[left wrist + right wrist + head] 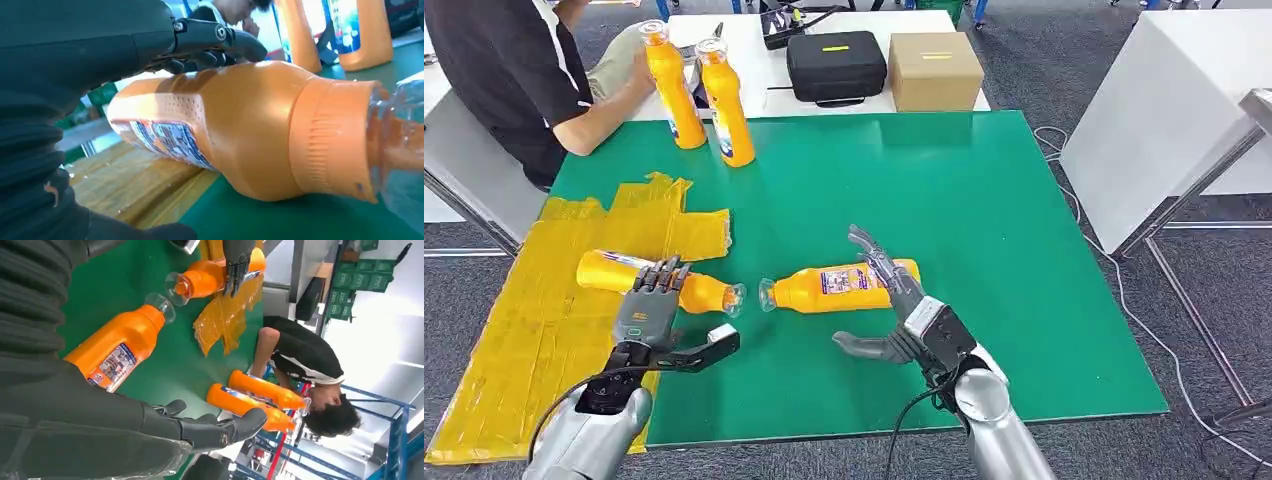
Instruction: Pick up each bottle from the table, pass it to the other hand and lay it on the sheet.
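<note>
An orange bottle [629, 277] [240, 130] lies on its side, its body on the yellow sheet [514, 330] and its clear cap end over the green mat [984, 220]. My left hand [652, 305] [100, 50] reaches over it, fingers stretched across its top and thumb spread wide to the right, not gripping. A second orange bottle [839, 287] [115, 347] lies on the mat, cap to cap with the first. My right hand [904, 310] [150, 425] hovers at its near right end, fingers straight, thumb apart. Two more bottles [674, 85] [726, 100] stand upright at the back left.
A person [514, 70] at the back left has a hand near one upright bottle. A black case [835, 65] and a cardboard box [934, 70] sit on the white table beyond the mat. Another white table [1164, 120] stands to the right.
</note>
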Action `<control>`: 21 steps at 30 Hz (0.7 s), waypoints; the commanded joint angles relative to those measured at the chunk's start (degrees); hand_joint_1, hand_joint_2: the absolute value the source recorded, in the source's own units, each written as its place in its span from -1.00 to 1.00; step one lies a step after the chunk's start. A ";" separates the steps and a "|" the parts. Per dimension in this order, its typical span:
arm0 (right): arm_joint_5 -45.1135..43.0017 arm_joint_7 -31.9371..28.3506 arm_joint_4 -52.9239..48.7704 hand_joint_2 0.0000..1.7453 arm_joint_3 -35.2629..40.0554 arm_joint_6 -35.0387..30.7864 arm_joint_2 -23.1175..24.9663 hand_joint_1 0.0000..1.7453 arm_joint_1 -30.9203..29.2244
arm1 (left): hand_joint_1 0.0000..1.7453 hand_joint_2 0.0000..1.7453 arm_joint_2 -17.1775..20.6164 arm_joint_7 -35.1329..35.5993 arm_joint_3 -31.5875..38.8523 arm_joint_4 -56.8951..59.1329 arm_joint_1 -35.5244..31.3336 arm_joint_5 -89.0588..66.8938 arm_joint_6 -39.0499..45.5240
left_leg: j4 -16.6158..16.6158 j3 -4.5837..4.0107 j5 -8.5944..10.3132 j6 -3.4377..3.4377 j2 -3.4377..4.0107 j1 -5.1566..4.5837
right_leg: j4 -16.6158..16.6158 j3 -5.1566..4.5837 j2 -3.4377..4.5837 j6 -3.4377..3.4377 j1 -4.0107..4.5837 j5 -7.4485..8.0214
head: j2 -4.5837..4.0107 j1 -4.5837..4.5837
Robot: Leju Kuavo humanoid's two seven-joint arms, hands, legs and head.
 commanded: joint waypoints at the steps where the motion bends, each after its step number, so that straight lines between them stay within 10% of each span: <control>1: -0.28 -0.84 6.03 1.00 -3.10 -2.14 -0.22 -1.00 -0.45 | -1.00 1.00 -2.03 -4.77 0.08 -30.86 8.58 5.73 -7.02 | 0.01 0.01 -0.05 -0.12 0.05 0.07 | -0.08 0.06 0.02 -0.02 0.06 0.00 | 0.00 0.00; 21: 2.08 -0.06 1.34 1.00 -6.34 -2.05 1.39 -1.00 2.60 | -1.00 1.00 0.79 -3.18 -14.15 -42.20 14.22 2.98 -1.36 | -0.02 -0.20 -0.04 -0.07 0.04 0.00 | -0.04 -0.22 0.01 -0.01 0.00 -0.02 | 0.00 -0.02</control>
